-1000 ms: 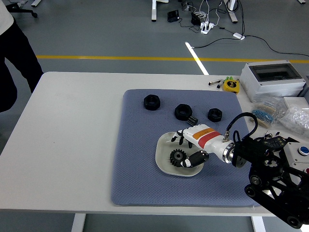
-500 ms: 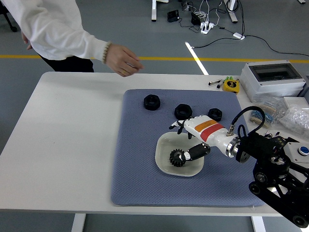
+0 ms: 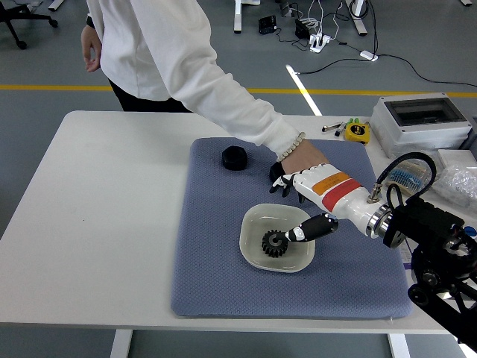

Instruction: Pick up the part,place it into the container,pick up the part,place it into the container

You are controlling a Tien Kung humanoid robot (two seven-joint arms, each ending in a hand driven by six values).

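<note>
Near the mat's middle, toward its front edge, a black gear lies flat in the white dish, no long axis to speak of. Right hand hovers w/ its thumb tip just right of the gear, fingers spread, holding nothing. Other parts sit toward the mat's back edge: one black nut at back-left; a person's hand covers the spot by the robot's fingers. Left arm not visible.
</note>
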